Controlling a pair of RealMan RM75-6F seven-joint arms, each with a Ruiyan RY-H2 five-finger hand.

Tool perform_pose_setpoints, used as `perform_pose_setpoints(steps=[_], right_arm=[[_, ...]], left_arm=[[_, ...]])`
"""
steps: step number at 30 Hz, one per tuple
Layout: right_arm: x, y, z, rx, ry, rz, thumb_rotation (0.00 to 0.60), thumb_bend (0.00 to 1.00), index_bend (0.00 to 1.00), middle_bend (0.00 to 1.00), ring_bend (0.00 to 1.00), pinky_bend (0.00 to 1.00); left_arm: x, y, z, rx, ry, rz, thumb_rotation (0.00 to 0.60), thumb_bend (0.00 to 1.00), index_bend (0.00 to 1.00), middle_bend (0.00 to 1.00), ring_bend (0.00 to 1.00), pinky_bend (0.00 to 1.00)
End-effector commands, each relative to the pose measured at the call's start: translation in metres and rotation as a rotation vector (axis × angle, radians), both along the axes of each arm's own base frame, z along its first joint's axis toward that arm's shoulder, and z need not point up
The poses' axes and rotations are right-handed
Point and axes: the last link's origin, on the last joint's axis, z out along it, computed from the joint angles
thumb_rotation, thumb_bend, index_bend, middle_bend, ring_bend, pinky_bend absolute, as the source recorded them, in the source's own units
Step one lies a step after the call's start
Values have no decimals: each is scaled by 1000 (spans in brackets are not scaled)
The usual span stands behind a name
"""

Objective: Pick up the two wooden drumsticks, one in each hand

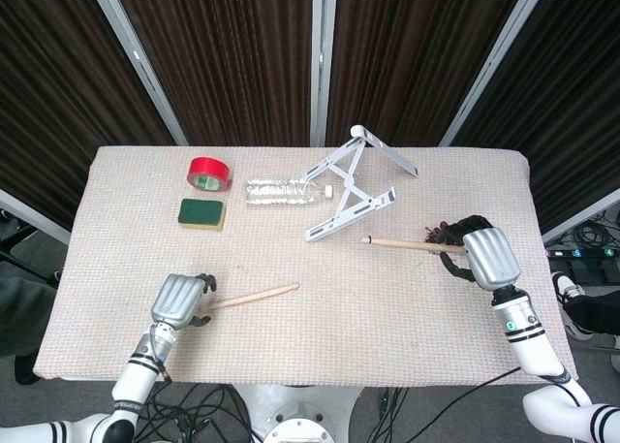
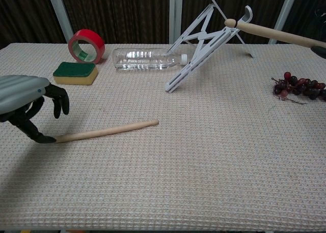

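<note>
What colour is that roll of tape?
Red roll of tape, seen best in the chest view.

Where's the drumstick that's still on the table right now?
In the head view the second drumstick lies near the table's front left, its thick end at the left hand, below the green sponge.

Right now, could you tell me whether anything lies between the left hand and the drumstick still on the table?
Nothing visible does. The left hand is already at the near end of the drumstick on the table, with a fingertip at its butt end. The green sponge and red tape roll sit farther back, clear of it.
</note>
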Motion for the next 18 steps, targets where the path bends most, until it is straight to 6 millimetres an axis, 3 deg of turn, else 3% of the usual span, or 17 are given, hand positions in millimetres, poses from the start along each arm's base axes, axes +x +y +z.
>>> perform_pose_setpoints(steps=[1,11,18], right_arm=[[-1,0,-1,4,-2,-4,600,712,603,598,379,299],[-8,0,-7,18,-9,-24,600,712,603,598,379,299],[-10,-1,-9,24,-8,-29,600,712,603,598,379,299]], left_arm=[[5,-1,-14,-18,14,-3,600,129,439,476,746,776],[5,9,-30,-30,51,40,600,237,442,494,759,780],[5,9,-35,-44,69,49,600,246,453,506,759,780]])
